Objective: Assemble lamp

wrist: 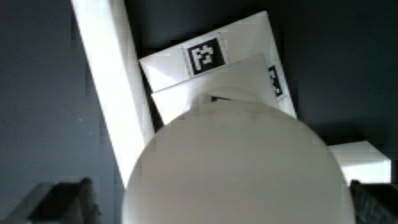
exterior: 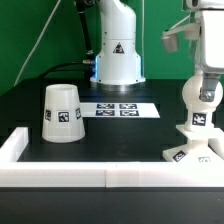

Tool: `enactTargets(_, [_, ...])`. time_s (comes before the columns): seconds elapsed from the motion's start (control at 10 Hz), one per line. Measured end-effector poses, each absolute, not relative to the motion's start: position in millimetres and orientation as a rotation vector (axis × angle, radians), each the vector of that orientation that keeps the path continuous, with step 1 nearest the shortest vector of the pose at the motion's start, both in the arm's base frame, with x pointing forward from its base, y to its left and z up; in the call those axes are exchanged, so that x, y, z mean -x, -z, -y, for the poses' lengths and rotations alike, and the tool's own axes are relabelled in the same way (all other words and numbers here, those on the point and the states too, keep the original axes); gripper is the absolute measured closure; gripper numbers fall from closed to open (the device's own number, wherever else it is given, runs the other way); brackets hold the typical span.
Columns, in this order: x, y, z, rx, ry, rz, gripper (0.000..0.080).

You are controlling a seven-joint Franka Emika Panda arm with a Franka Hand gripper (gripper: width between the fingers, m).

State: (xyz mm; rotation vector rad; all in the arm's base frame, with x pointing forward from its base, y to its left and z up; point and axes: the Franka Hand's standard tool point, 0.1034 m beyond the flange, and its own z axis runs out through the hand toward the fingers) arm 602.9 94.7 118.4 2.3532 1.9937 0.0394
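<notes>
The white rounded bulb (exterior: 200, 98) stands upright with its neck on the flat square base (exterior: 192, 150) at the exterior view's right, next to the white wall. In the wrist view the bulb (wrist: 228, 160) fills the middle, with the tagged base (wrist: 210, 58) behind it. My gripper (exterior: 204, 68) is down around the bulb. In the wrist view my gripper (wrist: 217, 200) has its dark fingers (wrist: 64, 200) spread wide on either side of the bulb, with a gap showing, so it is open. The tapered shade (exterior: 60, 112) stands mouth down at the exterior view's left.
The marker board (exterior: 118, 109) lies on the black table in front of the robot's pedestal (exterior: 118, 60). A low white wall (exterior: 100, 176) runs along the near edge and both sides; it also shows in the wrist view (wrist: 107, 80) beside the base.
</notes>
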Motion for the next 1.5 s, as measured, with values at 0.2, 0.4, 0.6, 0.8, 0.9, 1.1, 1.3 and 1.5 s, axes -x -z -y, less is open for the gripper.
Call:
enactTargets(0.2, [-602.6, -117.3, -94.2, -2.355, -0.037, -1.993, 0.0220])
enactTargets(0.4, [-602.7, -117.3, -94.0, -2.373, -0.038, -1.972, 0.0223])
enactTargets(0.6, [-602.8, -117.3, -93.1, -2.396, -0.039, -1.944, 0.0223])
enactTargets(0.8, [-600.9, -117.3, -88.4, -2.624, -0.051, -1.656, 0.0223])
enactTargets(0.9, [-600.0, -117.2, -89.3, -2.760, -0.058, -1.440, 0.0223])
enactTargets(1.1, [-601.0, -117.2, -88.2, -2.841, -0.068, -1.280, 0.0222])
enactTargets(1.3, [-601.8, -117.4, -91.1, -2.953, -0.085, -1.022, 0.0222])
enactTargets(1.5, [-602.0, -117.5, -91.4, -3.014, -0.088, -0.841, 0.0222])
